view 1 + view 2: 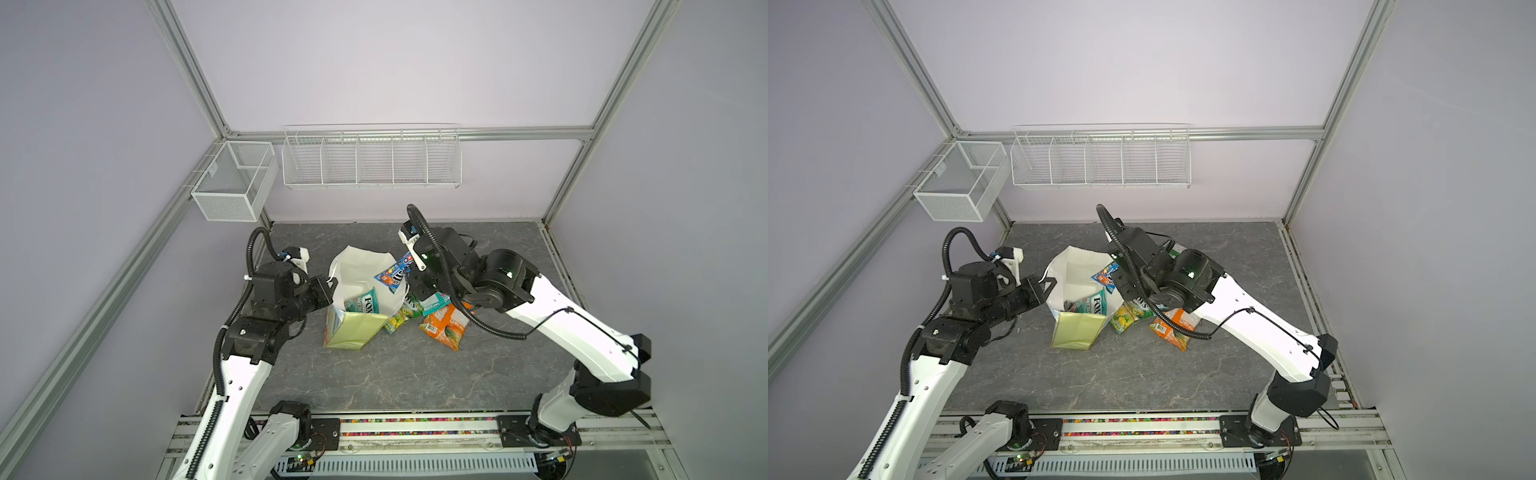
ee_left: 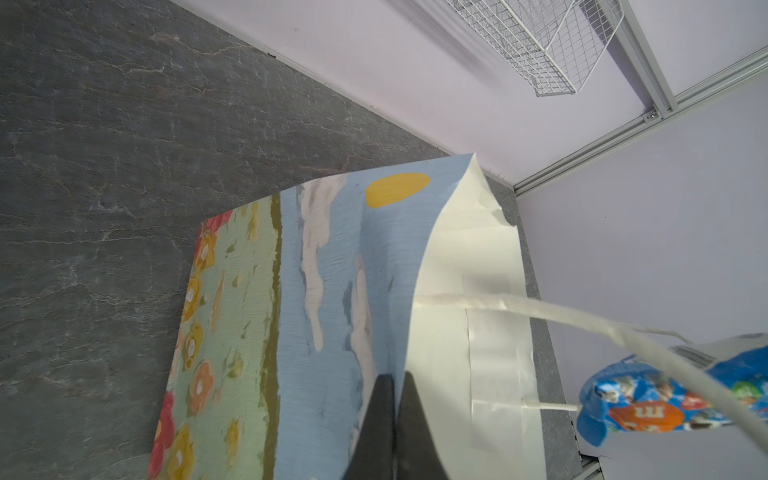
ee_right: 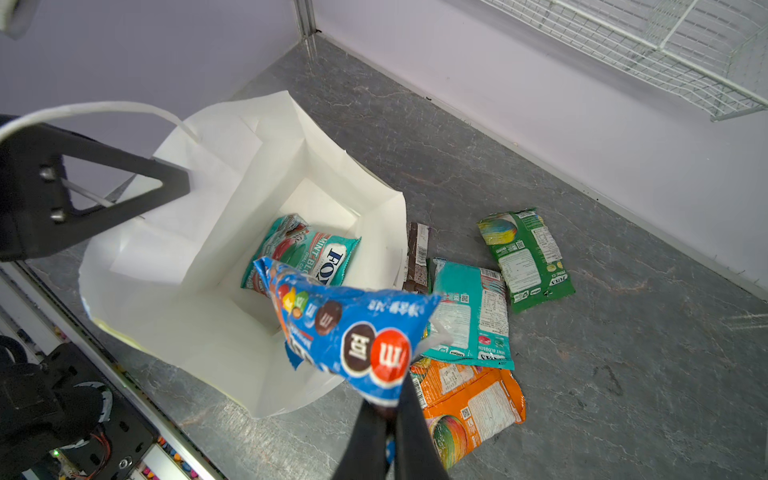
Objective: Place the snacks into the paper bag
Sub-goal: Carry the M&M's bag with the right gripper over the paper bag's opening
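On the grey desk sat the paper bag, left jaws shut tight on its rim. Right jaws gripped the blue M&M's packet above the open bag. Fox's packet lay inside. Wire baskets hung behind.

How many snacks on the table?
5: dark brown bar beside the paper bag, teal packet beside it, green packet nearer the wall, orange packet, yellow-green packet by the bag. Others may be hidden.
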Controlling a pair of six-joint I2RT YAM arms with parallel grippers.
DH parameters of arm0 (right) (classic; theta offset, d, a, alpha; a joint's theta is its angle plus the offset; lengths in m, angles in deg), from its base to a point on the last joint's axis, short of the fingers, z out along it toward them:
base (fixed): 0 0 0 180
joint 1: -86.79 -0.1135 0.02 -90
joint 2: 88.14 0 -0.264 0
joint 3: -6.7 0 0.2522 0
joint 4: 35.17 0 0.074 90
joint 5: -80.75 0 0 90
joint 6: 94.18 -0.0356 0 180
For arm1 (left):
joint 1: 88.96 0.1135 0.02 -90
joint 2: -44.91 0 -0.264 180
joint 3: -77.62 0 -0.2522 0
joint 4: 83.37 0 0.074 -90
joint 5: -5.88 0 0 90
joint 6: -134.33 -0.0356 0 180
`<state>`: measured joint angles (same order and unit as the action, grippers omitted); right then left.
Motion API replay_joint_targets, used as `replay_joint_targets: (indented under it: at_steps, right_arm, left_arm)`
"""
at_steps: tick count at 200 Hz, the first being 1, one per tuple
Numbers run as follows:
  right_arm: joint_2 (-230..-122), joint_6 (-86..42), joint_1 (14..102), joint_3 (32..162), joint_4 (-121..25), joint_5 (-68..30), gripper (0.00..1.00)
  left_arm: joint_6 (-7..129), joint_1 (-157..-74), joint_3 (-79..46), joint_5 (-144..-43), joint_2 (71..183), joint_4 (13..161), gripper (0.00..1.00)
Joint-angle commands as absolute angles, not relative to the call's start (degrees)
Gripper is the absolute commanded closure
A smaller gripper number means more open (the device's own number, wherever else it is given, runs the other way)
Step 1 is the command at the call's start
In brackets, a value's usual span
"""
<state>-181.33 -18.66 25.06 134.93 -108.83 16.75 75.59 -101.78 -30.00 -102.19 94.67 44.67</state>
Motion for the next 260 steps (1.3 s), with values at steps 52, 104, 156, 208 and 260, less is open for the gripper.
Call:
replay_joint_targets:
  at_steps: [52, 104, 156, 208, 260]
  right_arm:
    - [-184.82, -17.30, 24.16, 138.28, -111.05, 19.93, 0.93]
    - [-186.73, -17.34, 24.09, 138.46, -111.42, 20.21, 0.93]
    - [-188.40, -17.62, 24.08, 138.67, -111.33, 20.21, 0.93]
    - [-189.65, -18.07, 24.08, 139.11, -111.42, 20.38, 0.93]
    - [-190.58, -18.29, 24.04, 139.38, -111.38, 20.20, 0.93]
  left_arm:
    - [76.23, -101.97, -29.29, -103.54, 93.84, 46.55, 1.00]
    - [76.50, -101.89, -29.55, -103.70, 93.62, 46.74, 1.00]
    - [76.67, -101.96, -29.90, -103.80, 93.32, 46.79, 1.00]
    - [76.67, -101.97, -29.99, -103.81, 93.10, 46.74, 1.00]
    - [76.76, -101.97, -30.17, -103.94, 92.99, 46.72, 1.00]
